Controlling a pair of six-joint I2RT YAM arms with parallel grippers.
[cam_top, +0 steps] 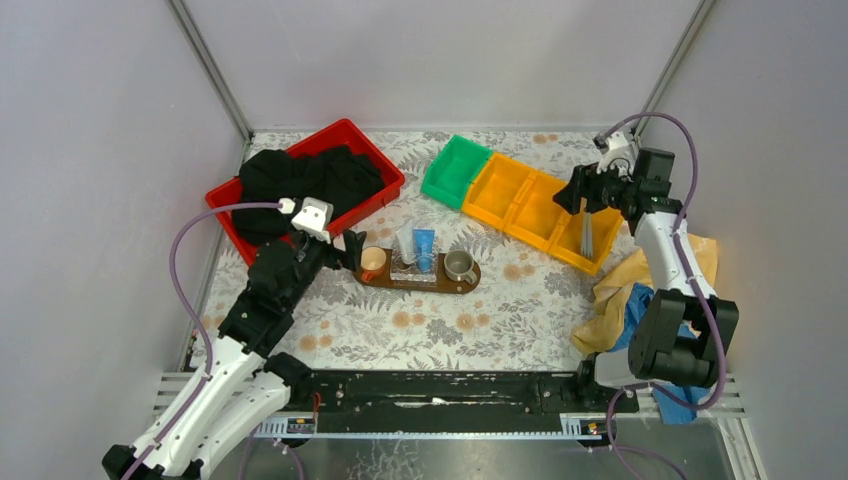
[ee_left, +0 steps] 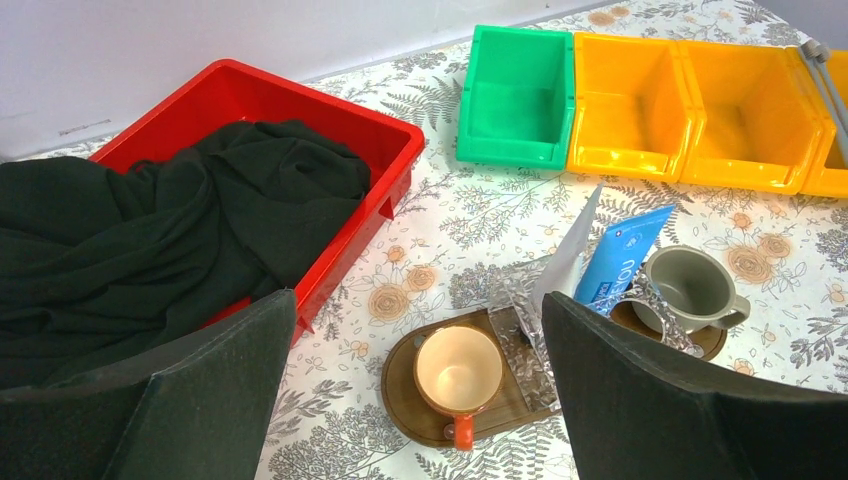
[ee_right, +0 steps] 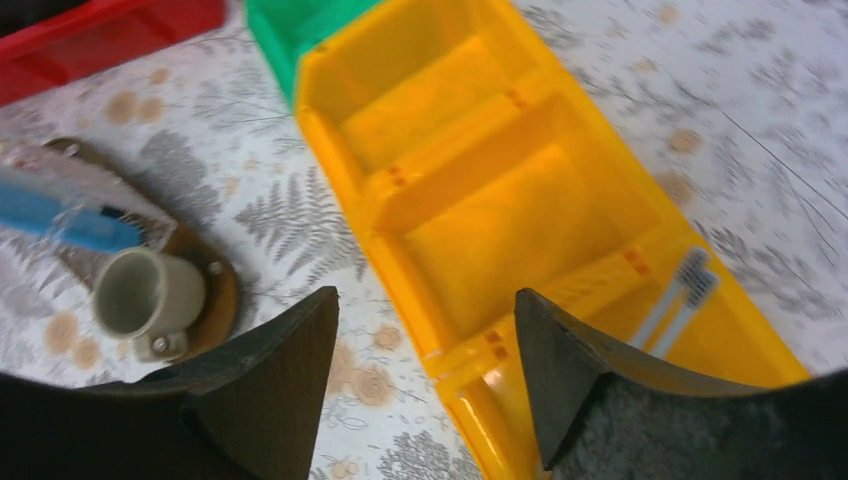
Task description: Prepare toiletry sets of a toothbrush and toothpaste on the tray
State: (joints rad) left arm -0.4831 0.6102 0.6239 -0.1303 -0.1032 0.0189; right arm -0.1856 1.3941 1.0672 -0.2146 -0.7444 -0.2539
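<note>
The dark brown oval tray (cam_top: 432, 283) lies mid-table. On it stand an orange cup (cam_top: 373, 262), a grey cup (cam_top: 459, 265) and a clear holder (cam_top: 412, 268) with a whitish toothpaste tube (cam_top: 405, 243) and a blue one (cam_top: 424, 245). My left gripper (cam_top: 352, 248) is open and empty at the tray's left end, above the orange cup (ee_left: 458, 370). My right gripper (cam_top: 583, 200) is open and empty above the yellow bins. Pale toothbrushes (cam_top: 586, 235) lie in the rightmost yellow bin and also show in the right wrist view (ee_right: 680, 300).
A red crate (cam_top: 375, 150) holding black cloth stands at the back left. A green bin (cam_top: 455, 170) and three joined yellow bins (cam_top: 515, 195) run diagonally at the back right. Yellow and blue cloths (cam_top: 640, 290) lie by the right arm's base.
</note>
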